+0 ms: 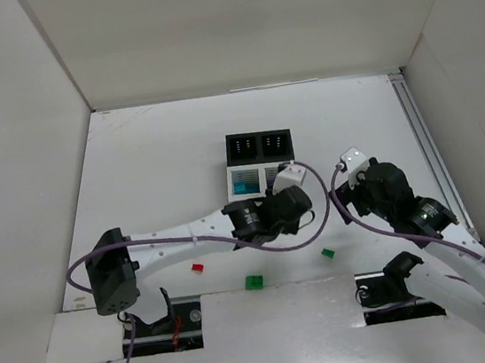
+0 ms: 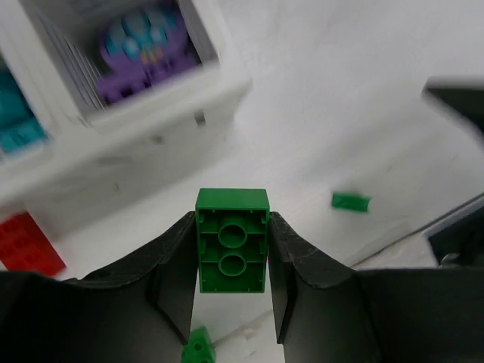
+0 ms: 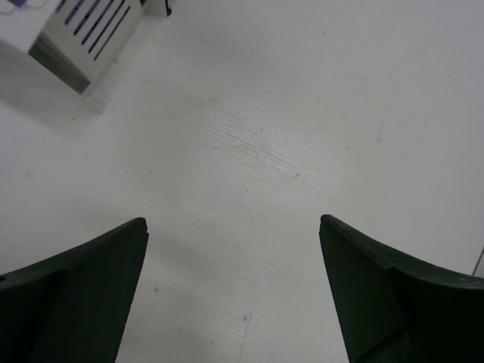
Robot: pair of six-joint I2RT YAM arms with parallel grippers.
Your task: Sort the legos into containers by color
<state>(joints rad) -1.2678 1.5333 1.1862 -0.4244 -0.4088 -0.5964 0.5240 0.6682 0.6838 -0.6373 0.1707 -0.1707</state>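
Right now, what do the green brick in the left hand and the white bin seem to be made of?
Brick: probably hard moulded plastic, smooth, slightly shiny; hollow underside with round tubes. Bin: likely plastic, matt; thin walls, cut slots.

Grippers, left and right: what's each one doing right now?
left gripper: shut on a green lego.
right gripper: open, nothing between its fingers.

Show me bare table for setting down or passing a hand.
Bare: the strip between black bins and back wall, the patch left of the bins, and under the open right gripper. Crowded: before the white bins, where the left gripper holds a green brick; loose pieces along the near edge.
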